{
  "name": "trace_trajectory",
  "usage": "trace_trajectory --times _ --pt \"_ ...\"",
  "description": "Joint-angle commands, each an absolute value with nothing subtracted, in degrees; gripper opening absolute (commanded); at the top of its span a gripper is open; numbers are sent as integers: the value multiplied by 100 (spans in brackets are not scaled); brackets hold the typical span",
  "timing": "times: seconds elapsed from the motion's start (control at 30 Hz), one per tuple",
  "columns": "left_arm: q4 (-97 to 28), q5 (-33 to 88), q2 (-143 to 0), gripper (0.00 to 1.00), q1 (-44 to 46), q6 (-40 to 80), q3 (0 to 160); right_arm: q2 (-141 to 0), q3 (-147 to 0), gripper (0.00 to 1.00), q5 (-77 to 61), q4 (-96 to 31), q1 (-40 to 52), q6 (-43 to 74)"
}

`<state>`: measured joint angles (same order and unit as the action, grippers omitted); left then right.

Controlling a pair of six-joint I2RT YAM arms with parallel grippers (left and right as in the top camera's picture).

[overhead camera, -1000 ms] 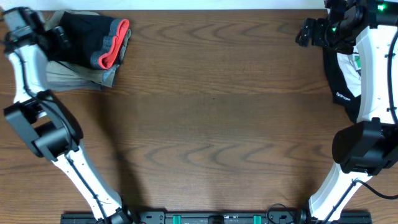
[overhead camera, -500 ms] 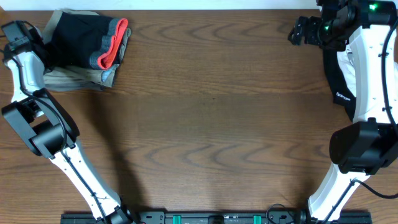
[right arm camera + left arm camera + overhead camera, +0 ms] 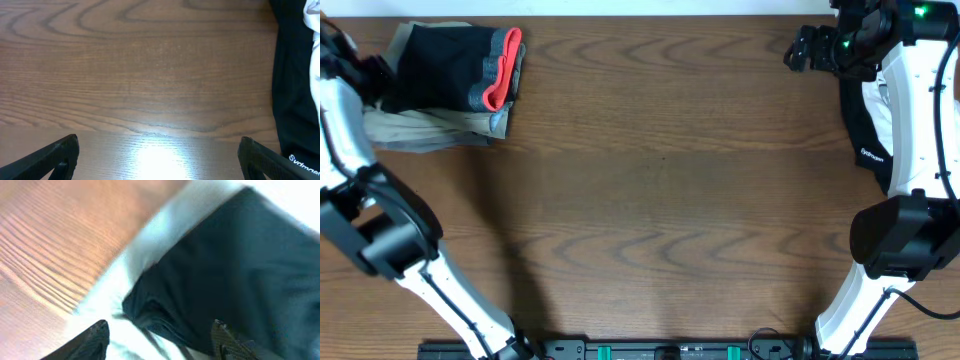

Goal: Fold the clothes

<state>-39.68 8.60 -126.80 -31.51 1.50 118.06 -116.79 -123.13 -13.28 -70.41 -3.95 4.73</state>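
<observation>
The black pants (image 3: 440, 65) lie folded at the table's far left corner, their grey-and-red waistband (image 3: 498, 70) facing right. They rest on khaki trousers (image 3: 430, 128). My left gripper (image 3: 370, 76) is at the pile's left edge. In the left wrist view it is open (image 3: 159, 332), with black fabric (image 3: 240, 265) and pale fabric (image 3: 125, 325) between and beyond its fingers; it grips nothing. My right gripper (image 3: 805, 48) is wide open (image 3: 157, 150) and empty over bare wood at the far right.
A second black garment with a small white logo (image 3: 868, 130) lies at the right edge, partly under the right arm. It also shows in the right wrist view (image 3: 292, 100), with something white (image 3: 312, 20) on it. The table is wood-grain (image 3: 660, 200).
My left arm has swung left towards the frame's edge, and the folded pile has shifted slightly left. My right gripper moved a little left, then held still.
</observation>
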Motion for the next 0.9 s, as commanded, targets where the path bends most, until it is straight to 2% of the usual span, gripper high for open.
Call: trace_trajectory --times 0.0,0.13,0.17,0.53,0.7,0.87 --pt "-4049 858 -11957 73 -3168 187 11837 -11734 -12278 99 -1356 -6995 -336 401" --pt "-4285 1420 -11493 96 -3131 189 11837 -11701 -12289 99 -1376 -6836 -336 290" --pt "-4375 1658 -11393 98 -3105 189 11837 -11681 -12298 99 -1378 -6794 -333 239" --pt "-5223 3216 -11087 98 -2292 825 11834 -10320 -12455 99 -1157 -6917 -331 -141" --pt "-5245 3258 -11087 98 -1514 749 11834 -9677 -12455 99 -788 -7192 -336 -139" --pt "-5218 2888 -11087 98 -725 117 11834 -9325 -12455 99 -792 -7422 -336 -139"
